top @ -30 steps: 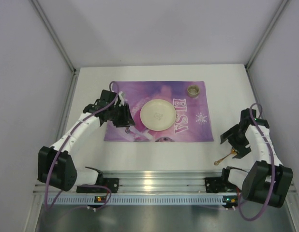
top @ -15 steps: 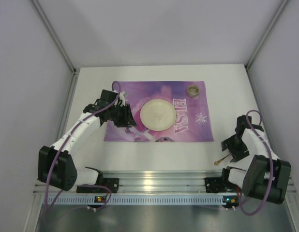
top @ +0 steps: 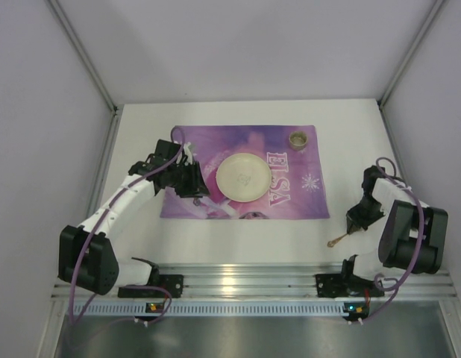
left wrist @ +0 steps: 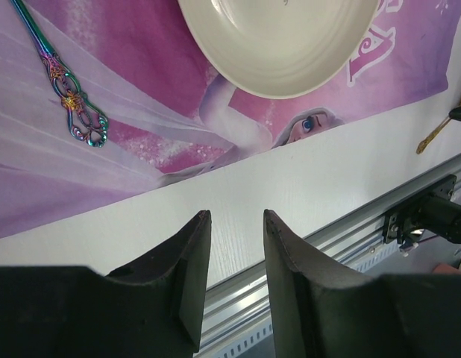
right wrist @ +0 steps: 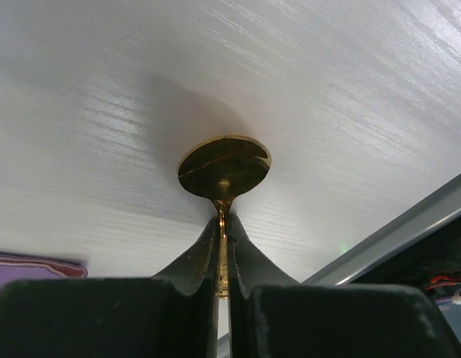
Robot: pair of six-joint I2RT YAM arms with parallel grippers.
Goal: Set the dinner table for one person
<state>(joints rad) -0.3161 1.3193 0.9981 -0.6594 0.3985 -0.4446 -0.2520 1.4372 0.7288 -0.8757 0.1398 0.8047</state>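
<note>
A gold spoon lies low over the white dinner table, right of the purple ELSA placemat. My right gripper is shut on its handle; in the right wrist view the spoon's bowl sticks out just past the gripper. A cream plate sits in the middle of the placemat. My left gripper hovers over the placemat's left part. In the left wrist view this gripper is open and empty, and an iridescent utensil handle lies on the placemat.
A small brownish cup stands at the placemat's far right corner. A ribbed aluminium rail runs along the table's near edge by the arm bases. White walls close in the table on the left, right and back.
My right gripper has shut on the gold spoon's handle, and its arm has swung and lowered over it. The left arm has hardly moved.
</note>
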